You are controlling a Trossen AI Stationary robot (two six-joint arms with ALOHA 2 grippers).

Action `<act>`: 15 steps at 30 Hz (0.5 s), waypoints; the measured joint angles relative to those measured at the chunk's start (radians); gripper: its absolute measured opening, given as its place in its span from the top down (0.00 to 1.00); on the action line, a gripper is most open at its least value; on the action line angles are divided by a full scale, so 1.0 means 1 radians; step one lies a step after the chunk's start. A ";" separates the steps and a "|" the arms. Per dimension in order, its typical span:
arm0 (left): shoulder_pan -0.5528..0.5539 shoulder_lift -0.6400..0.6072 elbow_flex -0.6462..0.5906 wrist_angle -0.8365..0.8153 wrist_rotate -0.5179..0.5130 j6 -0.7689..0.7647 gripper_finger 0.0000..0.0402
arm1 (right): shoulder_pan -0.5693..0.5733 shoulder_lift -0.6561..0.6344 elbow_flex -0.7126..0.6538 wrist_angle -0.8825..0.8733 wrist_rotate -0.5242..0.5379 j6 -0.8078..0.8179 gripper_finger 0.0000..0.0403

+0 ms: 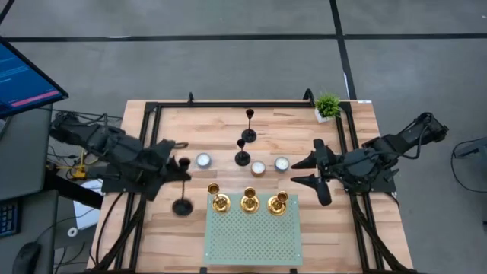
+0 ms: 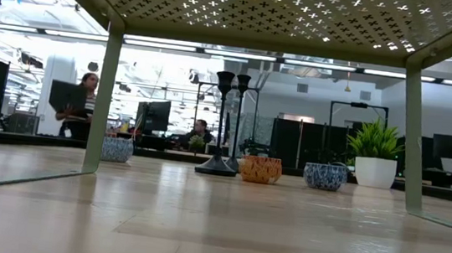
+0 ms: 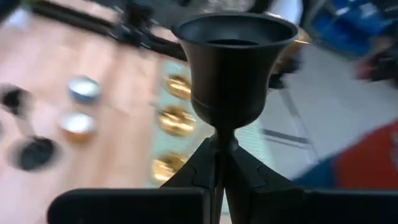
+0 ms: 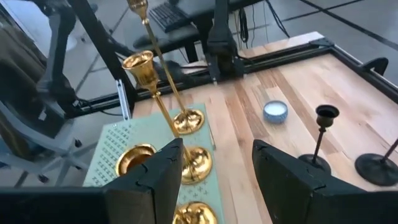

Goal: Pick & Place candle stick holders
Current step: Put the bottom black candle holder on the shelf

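My left gripper (image 1: 181,172) is shut on a black candle stick holder at the table's left, its cup (image 1: 183,162) by the fingers and its round base (image 1: 182,206) toward the near edge. Three gold holders (image 1: 249,202) stand by their bases on the far strip of a green perforated shelf (image 1: 251,236). They also show in the right wrist view (image 4: 186,121). Two more black holders (image 1: 249,135) (image 1: 242,158) stand on the table mid-far, and also show in the low view (image 2: 220,126). My right gripper (image 1: 304,171) is open and empty to the right of the gold holders. My left gripper pinches the black holder's slim stem (image 3: 222,140) just under the cup (image 3: 233,62), between its two fingers (image 3: 202,171). The cup stands out past the fingertips. The holder lies tilted, with its base toward the near edge. I cannot tell whether the base touches the table.
Three small bowls (image 1: 203,160) (image 1: 258,168) (image 1: 282,164) sit between the black and the gold holders. A green potted plant (image 1: 328,106) stands at the far right corner. A black frame (image 1: 251,104) runs round the table. People sit at desks (image 2: 85,103) beyond it.
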 joint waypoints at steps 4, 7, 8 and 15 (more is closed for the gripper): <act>-0.147 0.039 0.000 0.003 -0.012 -0.173 0.97 | 0.000 -0.002 0.000 0.043 -0.022 0.000 0.54; -0.266 0.099 0.000 0.004 -0.064 -0.238 0.97 | 0.000 -0.011 -0.001 0.054 -0.025 0.000 0.54; -0.303 0.122 0.000 0.006 -0.098 -0.244 0.97 | 0.000 -0.017 -0.001 0.055 -0.024 0.000 0.54; -0.539 0.293 0.027 0.100 -0.438 -0.240 0.97 | 0.000 -0.023 -0.001 0.054 -0.024 0.000 0.54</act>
